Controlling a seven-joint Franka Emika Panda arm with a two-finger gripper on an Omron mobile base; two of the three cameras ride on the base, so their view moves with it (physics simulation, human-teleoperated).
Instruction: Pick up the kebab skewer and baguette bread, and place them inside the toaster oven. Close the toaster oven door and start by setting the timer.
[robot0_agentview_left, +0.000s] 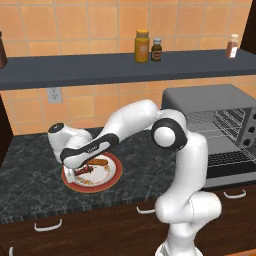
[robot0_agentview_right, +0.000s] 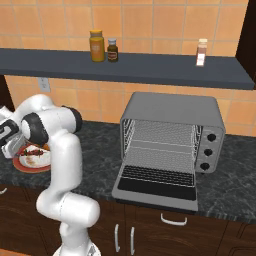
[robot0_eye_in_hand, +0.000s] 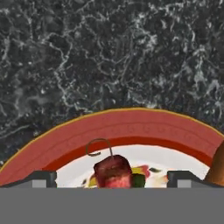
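Hand (robot0_eye_in_hand: 112, 177) hangs low over the round red-rimmed plate (robot0_agentview_left: 112, 176) on the dark speckled stone worktop (robot0_agentview_left: 30, 165), its two dark fingertips (robot0_eye_in_hand: 43, 178) spread wide, one on either side of the short thin kebab skewer (robot0_eye_in_hand: 113, 170) with dark red-brown meat chunks, nothing grasped. The slim orange-brown baguette bread (robot0_agentview_left: 99, 163) lies on the same plate just beside the skewer. Well to the right stands the boxy grey metal toaster oven (robot0_agentview_right: 175, 117), wire racks showing, its dark glass door (robot0_agentview_right: 156, 189) dropped down flat.
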